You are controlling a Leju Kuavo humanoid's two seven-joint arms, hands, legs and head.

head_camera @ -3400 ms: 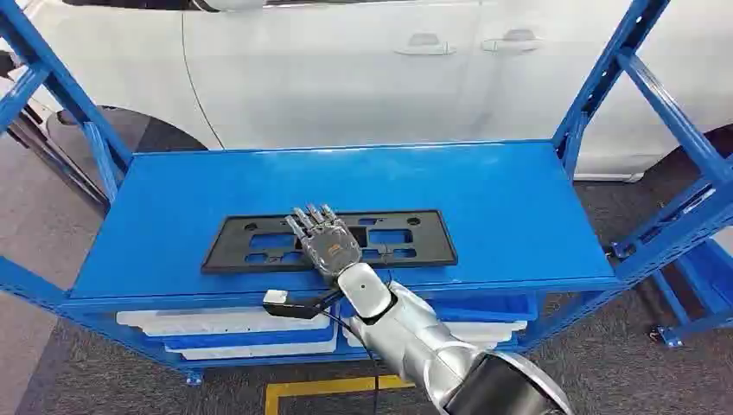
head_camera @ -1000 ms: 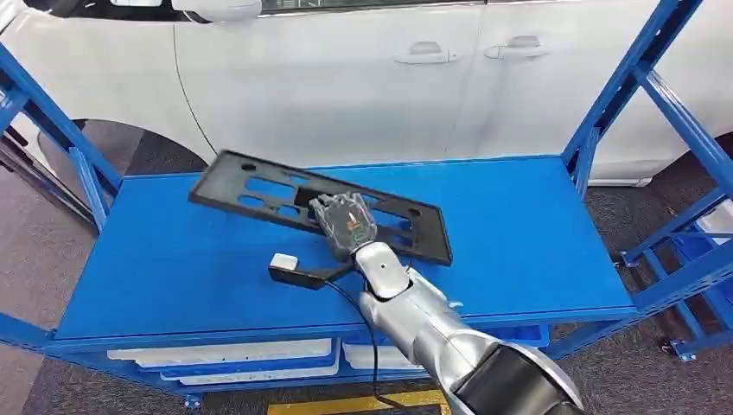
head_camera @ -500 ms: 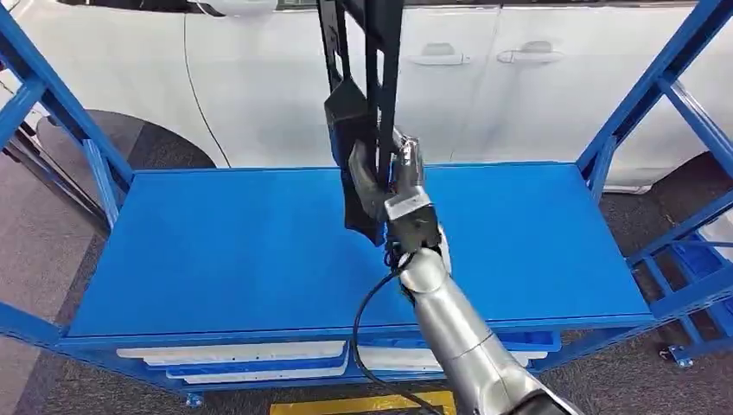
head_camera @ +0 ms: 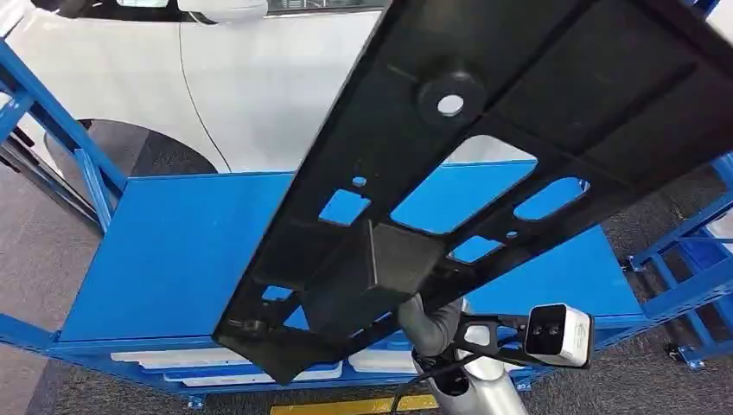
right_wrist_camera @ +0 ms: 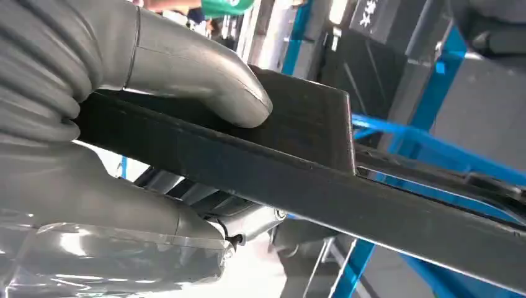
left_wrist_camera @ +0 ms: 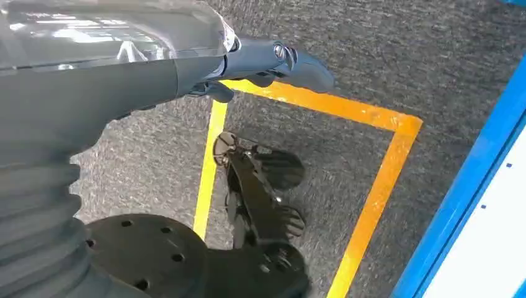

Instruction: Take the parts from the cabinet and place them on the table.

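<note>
A long black plastic part (head_camera: 519, 95) with several cut-out windows and a round hole hangs tilted close in front of the head camera, above the blue cabinet shelf (head_camera: 173, 251). My right hand (head_camera: 425, 322) grips it from below near its middle. In the right wrist view the thumb (right_wrist_camera: 186, 68) presses on one face of the part (right_wrist_camera: 279, 180) and the palm backs the other. My left hand (left_wrist_camera: 155, 68) hangs over the floor, holding nothing, with its dark fingers (left_wrist_camera: 291, 59) stretched out.
The shelf top is bare blue metal, with blue uprights (head_camera: 52, 121) at both ends. White trays (head_camera: 173, 354) sit on the level below. A white car (head_camera: 259, 78) stands behind. Yellow tape (left_wrist_camera: 372, 205) marks the grey floor.
My right hand lifted the black part off the shelf, swung it upright, and has now brought it up close to the head camera, where it spans the picture.
</note>
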